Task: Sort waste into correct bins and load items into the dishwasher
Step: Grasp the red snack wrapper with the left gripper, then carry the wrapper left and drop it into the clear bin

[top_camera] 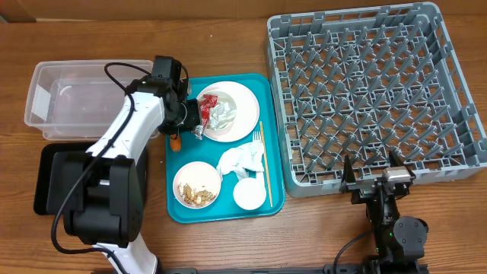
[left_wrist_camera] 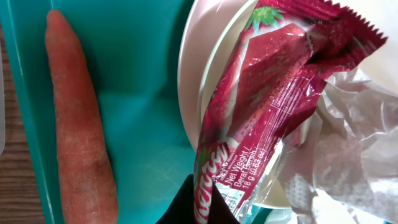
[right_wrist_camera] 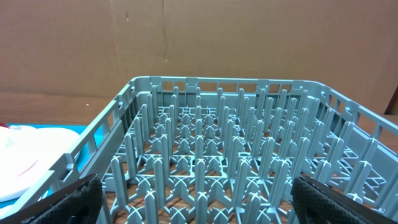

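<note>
Evidently the red wrapper, draped over the white plate rim, is pinched at its lower end by the clenched left gripper and is judged light, crinkly and slippery, while the right gripper is spread empty.

Left arm: white shell links, black joints and base, black cable looped alongside. Right arm: black throughout, silver block at wrist, black pincer fingers.

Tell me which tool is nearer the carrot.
Left. The left tool is just beside the carrot, shut on the wrapper at the plate's edge. The right tool is far off on the other side, open, at the rack's near wall.
</note>
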Action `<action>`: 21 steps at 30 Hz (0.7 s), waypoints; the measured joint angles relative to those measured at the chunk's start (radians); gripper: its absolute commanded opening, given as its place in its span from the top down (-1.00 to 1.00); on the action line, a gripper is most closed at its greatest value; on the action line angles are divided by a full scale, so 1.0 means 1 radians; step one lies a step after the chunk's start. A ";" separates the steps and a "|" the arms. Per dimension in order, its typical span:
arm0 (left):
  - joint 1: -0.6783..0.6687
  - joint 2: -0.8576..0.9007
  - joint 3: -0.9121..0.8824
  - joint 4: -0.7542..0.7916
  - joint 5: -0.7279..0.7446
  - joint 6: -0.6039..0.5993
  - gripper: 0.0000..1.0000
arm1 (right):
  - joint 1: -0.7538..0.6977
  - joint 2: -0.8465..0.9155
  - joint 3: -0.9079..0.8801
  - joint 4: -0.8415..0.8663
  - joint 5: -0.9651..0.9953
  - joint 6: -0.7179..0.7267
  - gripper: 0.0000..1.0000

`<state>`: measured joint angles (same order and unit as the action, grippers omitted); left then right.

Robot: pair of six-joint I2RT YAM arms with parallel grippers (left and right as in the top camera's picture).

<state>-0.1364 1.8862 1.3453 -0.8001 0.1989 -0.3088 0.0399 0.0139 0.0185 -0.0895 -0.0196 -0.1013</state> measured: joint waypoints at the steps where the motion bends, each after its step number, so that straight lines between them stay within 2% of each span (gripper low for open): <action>1: 0.000 0.000 0.000 0.000 0.000 -0.001 0.92 | 0.000 0.000 0.000 0.000 0.000 0.000 -1.00; 11: 0.000 -0.038 0.018 -0.086 -0.024 -0.011 0.92 | 0.000 0.000 0.000 0.000 0.000 0.000 -1.00; 21: 0.007 -0.378 0.173 -0.166 -0.138 -0.014 0.92 | 0.000 0.000 0.000 0.000 0.000 0.000 -1.00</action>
<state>-0.1295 1.5078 1.5181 -0.9657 0.0612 -0.3233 0.0399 0.0139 0.0185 -0.0898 -0.0196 -0.1013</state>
